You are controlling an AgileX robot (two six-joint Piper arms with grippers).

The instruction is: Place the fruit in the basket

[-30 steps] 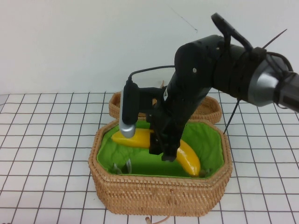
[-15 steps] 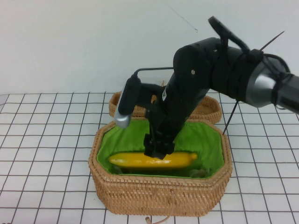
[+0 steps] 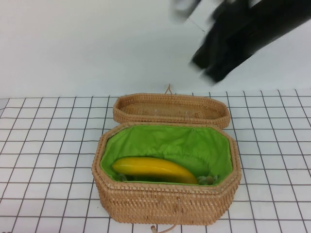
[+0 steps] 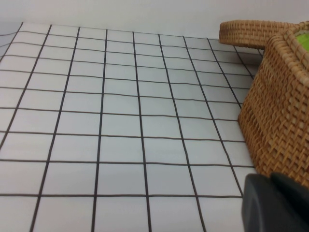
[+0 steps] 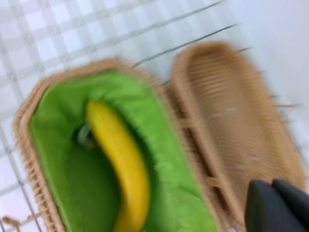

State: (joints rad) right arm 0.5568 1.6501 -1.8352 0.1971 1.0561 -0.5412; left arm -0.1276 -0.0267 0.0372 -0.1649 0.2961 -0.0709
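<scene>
- The banana [image 3: 153,169] lies on the green lining inside the basket [image 3: 165,206], along the near wall.
- Its long axis runs left to right, along the basket's length; the left end sits a little higher, and the right end dips toward the near right corner.
- The shallow wicker lid [image 3: 171,109] rests just behind the basket, touching its far rim, hollow side up.
- The right gripper [image 3: 228,43] is a dark blur high above the table, behind and to the right of the basket, holding nothing that can be seen; whether its fingers are spread or together cannot be told.
- The left gripper [image 4: 277,203] sits low over the checked table [image 4: 120,121], left of the basket; only a dark corner shows, so its fingers cannot be told.
</scene>
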